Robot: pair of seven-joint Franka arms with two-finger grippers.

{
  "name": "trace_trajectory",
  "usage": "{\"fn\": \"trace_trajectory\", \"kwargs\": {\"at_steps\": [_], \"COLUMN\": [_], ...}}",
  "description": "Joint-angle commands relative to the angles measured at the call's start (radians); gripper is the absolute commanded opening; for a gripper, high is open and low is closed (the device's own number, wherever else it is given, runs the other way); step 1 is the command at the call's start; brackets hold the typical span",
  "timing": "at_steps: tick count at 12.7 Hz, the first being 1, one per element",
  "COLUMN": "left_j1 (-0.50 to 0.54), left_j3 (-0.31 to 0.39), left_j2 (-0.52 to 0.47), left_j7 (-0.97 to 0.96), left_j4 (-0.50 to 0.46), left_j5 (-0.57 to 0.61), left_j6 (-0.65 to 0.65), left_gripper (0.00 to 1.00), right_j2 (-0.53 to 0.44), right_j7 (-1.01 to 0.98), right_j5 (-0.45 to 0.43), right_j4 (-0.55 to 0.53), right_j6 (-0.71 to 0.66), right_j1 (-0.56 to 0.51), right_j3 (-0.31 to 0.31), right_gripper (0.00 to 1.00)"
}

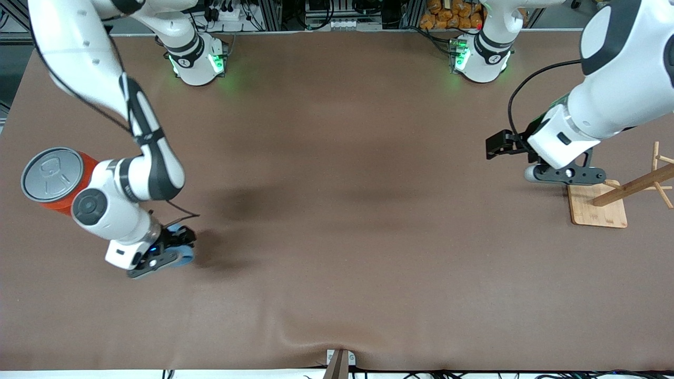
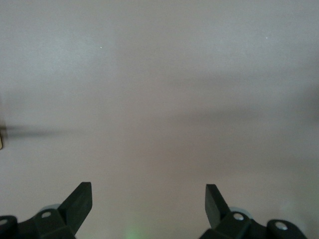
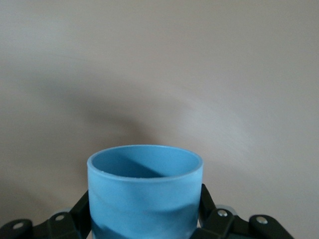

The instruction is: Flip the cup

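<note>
Blue cup [image 3: 144, 194] sits clamped in the right gripper [image 1: 167, 252] near the orange can [image 1: 55, 179] at the right arm's end of the table. The left gripper [image 2: 148, 209] waits wide open over bare brown table [image 1: 337, 210].

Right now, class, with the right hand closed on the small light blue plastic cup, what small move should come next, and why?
Probably lift it slightly: the right hand already grips the small light blue plastic cup low over the brown table, so turning it needs room.

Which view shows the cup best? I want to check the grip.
The right wrist view: the cup is at its lower middle, clamped in the right gripper. The front view shows only a blue sliver; the left wrist view shows none.
</note>
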Motion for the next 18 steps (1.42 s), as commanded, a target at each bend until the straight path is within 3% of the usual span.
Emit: {"fn": "trace_trajectory", "kwargs": {"at_steps": [1,4,6,8,10,13,14,15,16,18], "left_j1": [0.008,0.051,0.065,0.065,0.083,0.102,0.102,0.099,0.099,0.099], "left_j3": [-0.001,0.001,0.001,0.001,0.001,0.001,0.001,0.001,0.001,0.001], "left_j2": [0.011,0.013,0.014,0.016,0.059,0.143,0.166,0.188,0.215,0.278], "left_j7": [0.007,0.016,0.021,0.021,0.047,0.139,0.168,0.227,0.337,0.412], "left_j4": [-0.032,-0.138,-0.204,-0.259,-0.279,-0.293,-0.313,-0.334,-0.356,-0.379], "left_j5": [-0.043,-0.212,-0.324,-0.384,-0.462,-0.536,-0.573,-0.626,-0.665,-0.821], "left_j6": [0.012,0.074,0.109,0.149,0.157,0.214,0.254,0.282,0.314,0.336], "left_gripper": [1.0,1.0,1.0,1.0,1.0,1.0,1.0,1.0,1.0,1.0], "right_j2": [-0.006,0.012,0.052,0.138,0.216,0.261,0.268,0.268,0.265,0.232], "right_j7": [-0.15,-0.171,-0.186,-0.277,-0.383,-0.396,-0.401,-0.399,-0.396,-0.388], "right_j5": [0.002,-0.009,-0.035,-0.067,-0.061,-0.065,-0.064,-0.061,-0.058,-0.047], "right_j4": [0.03,0.035,0.04,0.098,0.168,0.176,0.176,0.175,0.176,0.178], "right_j6": [-0.006,0.058,0.131,0.222,0.225,0.225,0.225,0.225,0.225,0.195], "right_j1": [0.183,0.404,0.493,0.524,0.529,0.551,0.551,0.551,0.551,0.549], "right_j3": [0.007,0.005,0.005,0.005,0.007,0.007,0.007,0.007,0.007,0.021], "right_gripper": [0.1,0.1,0.11,0.11,0.11,0.15,0.41,0.77,1.0,1.0]}}
